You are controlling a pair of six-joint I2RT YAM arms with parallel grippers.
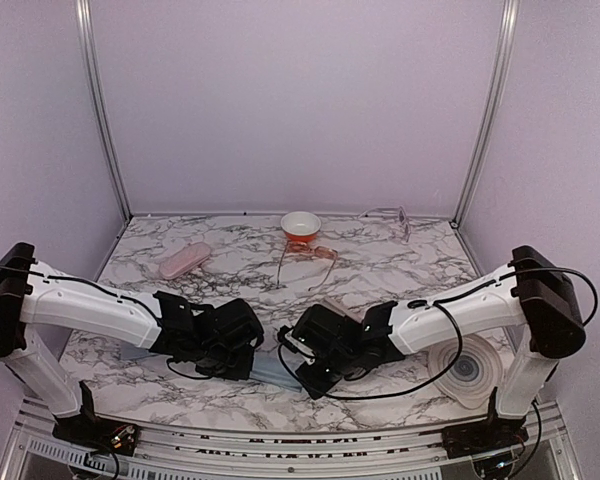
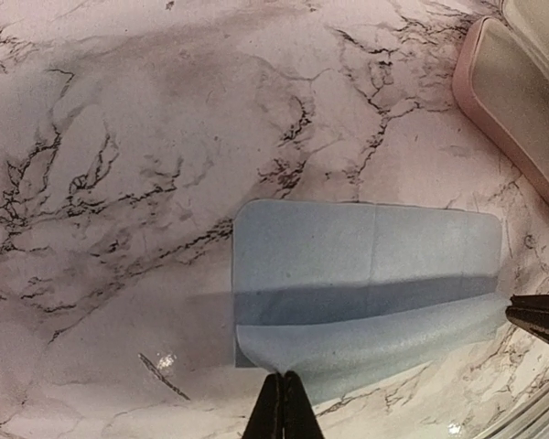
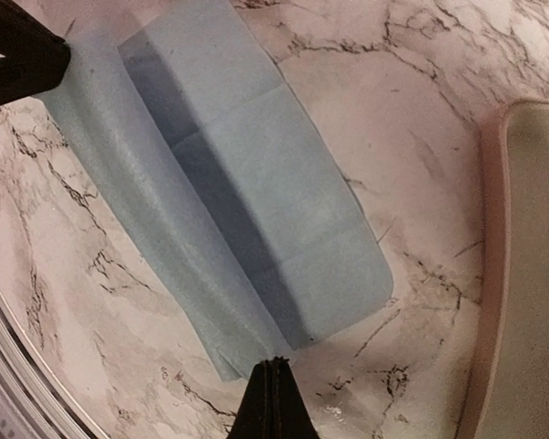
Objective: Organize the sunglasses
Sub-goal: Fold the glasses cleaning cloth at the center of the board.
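Both arms are reaching in low over the marble table (image 1: 400, 270) and meeting at about 6 o'clock, right at the near edge. The left gripper (image 2: 282, 407) is clenching its fingers tight on the near edge of a light blue cloth (image 2: 366, 265). The right gripper (image 3: 273, 393) is pinching the same edge at its other end, with its fingers pressed together just as tightly. Between the two, that edge is lifting off the marble and casting a dark band of shadow across the cloth, while the far half is lying flat.

A pink-rimmed case with a cream inside (image 2: 517, 110) is lying near the cloth's far right corner, not touching it.

Nothing is touching the sunglasses, and they are lying well away from both grippers. The orange-tinted sunglasses (image 1: 308, 256) are sitting at about 12 o'clock, just in front of a small white bowl with an orange outside (image 1: 300, 224). The pale sunglasses (image 1: 392, 216) are resting at about 1 o'clock, against the back edge of the table.

A closed pink case (image 1: 183, 261) is lying at about 10 o'clock. A round, clear ridged thing (image 1: 470, 370), which I cannot identify, is sitting at about 4 o'clock beside the right arm's base.
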